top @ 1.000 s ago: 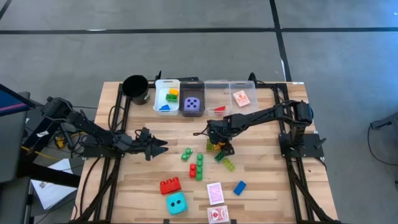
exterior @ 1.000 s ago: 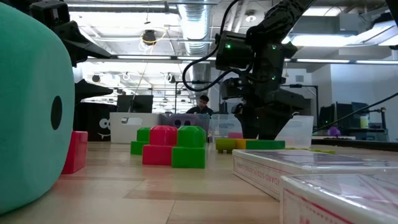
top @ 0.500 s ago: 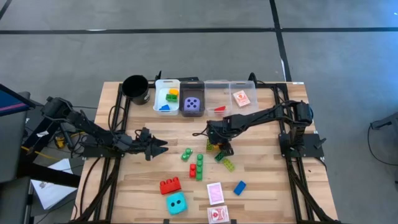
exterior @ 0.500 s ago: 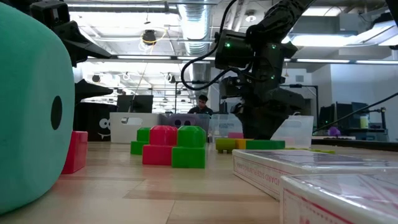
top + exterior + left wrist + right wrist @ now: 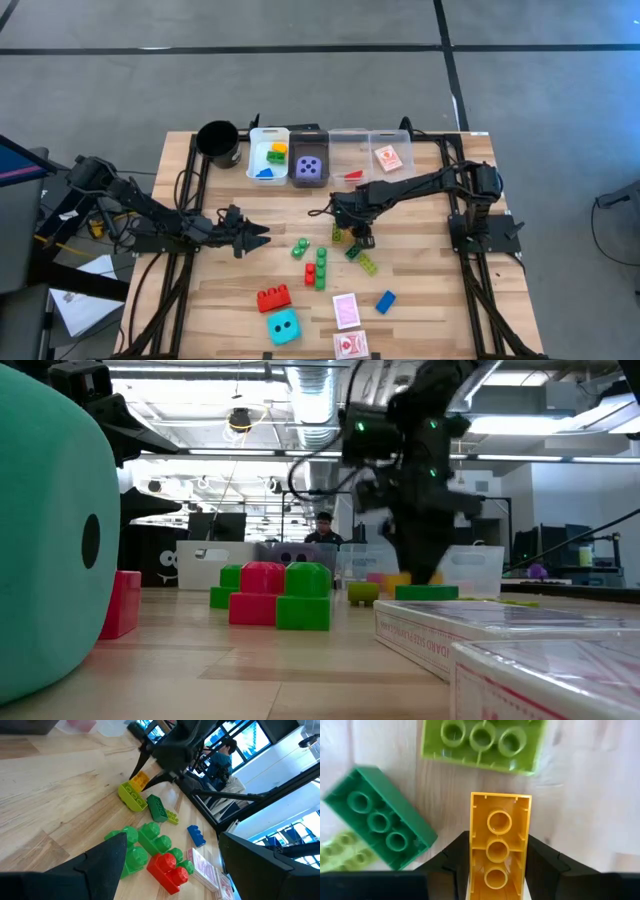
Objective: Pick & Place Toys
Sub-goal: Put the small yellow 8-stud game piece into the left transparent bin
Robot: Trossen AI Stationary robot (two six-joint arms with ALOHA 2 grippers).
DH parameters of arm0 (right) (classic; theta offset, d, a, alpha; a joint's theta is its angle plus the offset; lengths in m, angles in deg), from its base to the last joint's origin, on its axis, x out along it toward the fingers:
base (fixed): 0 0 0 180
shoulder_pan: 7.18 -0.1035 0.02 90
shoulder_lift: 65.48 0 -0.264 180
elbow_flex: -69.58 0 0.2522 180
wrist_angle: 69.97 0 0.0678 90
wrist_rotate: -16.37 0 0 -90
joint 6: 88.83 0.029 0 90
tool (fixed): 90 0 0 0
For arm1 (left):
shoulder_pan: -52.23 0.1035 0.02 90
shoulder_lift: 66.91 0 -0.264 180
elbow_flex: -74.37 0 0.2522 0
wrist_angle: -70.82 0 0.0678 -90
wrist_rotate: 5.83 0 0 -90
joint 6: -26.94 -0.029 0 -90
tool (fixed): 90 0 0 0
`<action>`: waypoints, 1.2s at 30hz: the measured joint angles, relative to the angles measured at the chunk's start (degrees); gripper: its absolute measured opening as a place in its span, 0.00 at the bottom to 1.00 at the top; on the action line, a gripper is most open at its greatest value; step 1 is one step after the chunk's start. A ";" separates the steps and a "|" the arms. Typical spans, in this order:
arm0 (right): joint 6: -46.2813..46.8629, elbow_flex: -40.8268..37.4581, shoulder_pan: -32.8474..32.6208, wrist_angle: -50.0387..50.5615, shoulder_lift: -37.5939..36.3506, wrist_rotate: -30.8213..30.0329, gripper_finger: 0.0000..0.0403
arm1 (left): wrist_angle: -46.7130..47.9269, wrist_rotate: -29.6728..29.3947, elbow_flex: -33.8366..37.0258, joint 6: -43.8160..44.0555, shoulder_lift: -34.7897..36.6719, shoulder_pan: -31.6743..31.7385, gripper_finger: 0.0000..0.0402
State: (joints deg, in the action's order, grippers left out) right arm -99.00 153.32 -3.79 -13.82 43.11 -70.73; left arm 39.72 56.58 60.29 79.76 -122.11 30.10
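My right gripper (image 5: 497,870) points down at mid-table, shut on a yellow brick (image 5: 499,840) whose hollow underside faces up. A lime brick (image 5: 482,742) and a dark green brick (image 5: 380,817) lie on the wood just beside it. In the high view the right gripper (image 5: 345,232) is above this cluster. More green bricks (image 5: 318,268), a red brick (image 5: 273,297), a blue brick (image 5: 385,301), a cyan die (image 5: 283,324) and two cards (image 5: 346,309) lie nearer the front edge. My left gripper (image 5: 262,232) waits open at the left, holding nothing. My right gripper pinches the yellow brick's two long sides (image 5: 472,855) between its two fingers (image 5: 457,862), at one end of the brick. The fingers come from above, pointing down, and lie across it. The brick (image 5: 398,580) hangs just above the table, roughly level.
Four bins stand along the far edge: one with yellow and blue bricks (image 5: 270,155), one with a purple die (image 5: 309,162), one with a red piece (image 5: 350,150), one with a card (image 5: 390,152). A black cup (image 5: 218,142) stands left of them.
My right gripper has taken hold of the yellow brick and raised it a little: the brick lay on the table beside the lime brick and now hangs just clear of it. The lime and dark green bricks have stayed where they were.
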 joint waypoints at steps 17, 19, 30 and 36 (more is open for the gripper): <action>23.24 34.09 -0.90 1.63 -0.99 -8.16 0.34 | 0.01 0.00 0.00 0.00 -0.02 0.01 0.77; 26.41 37.06 -0.81 1.98 -0.99 -11.19 0.34 | 0.00 0.02 0.00 0.00 -0.02 0.00 0.77; 39.25 42.04 -0.48 11.31 -1.03 -28.53 0.34 | -2.03 -1.23 0.00 0.00 -0.02 1.00 0.77; 45.50 42.04 1.38 19.18 -1.03 -35.95 0.34 | -6.84 -2.56 0.00 3.30 -0.02 1.01 0.77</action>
State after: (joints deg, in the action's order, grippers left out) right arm -53.50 195.36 -2.41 5.36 42.08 -106.68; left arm 32.88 54.01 60.29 83.06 -122.13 31.11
